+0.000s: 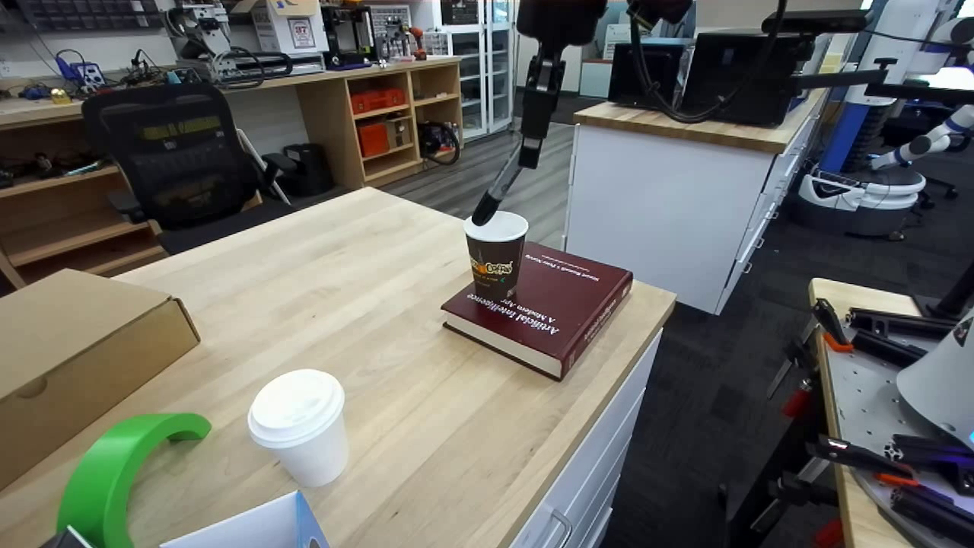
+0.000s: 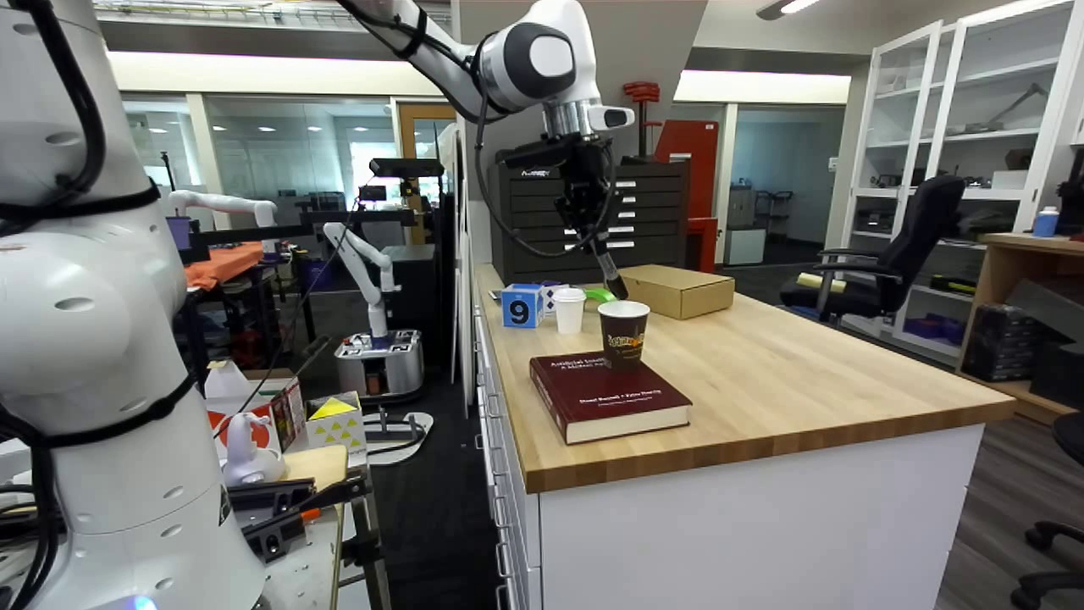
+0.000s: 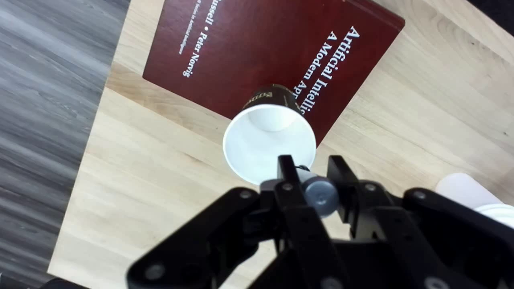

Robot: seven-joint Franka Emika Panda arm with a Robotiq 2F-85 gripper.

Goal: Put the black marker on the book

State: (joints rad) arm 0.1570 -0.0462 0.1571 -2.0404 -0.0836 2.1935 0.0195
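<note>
Gripping the black marker (image 1: 501, 186) in the end effector (image 3: 311, 161), slanted tip-down at the rim of the brown paper cup (image 1: 498, 266); cannot tell whether touching. With that cup upright on the book (image 1: 571, 297), near a cover edge, and with a worktop (image 1: 319, 289) corner close by. Between book and cardboard box (image 1: 84, 342), see a broad stretch of worktop.

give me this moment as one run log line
tool: holding marker | marker: tilted, near paper cup | paper cup: upright on book | placement: not yet done
</note>
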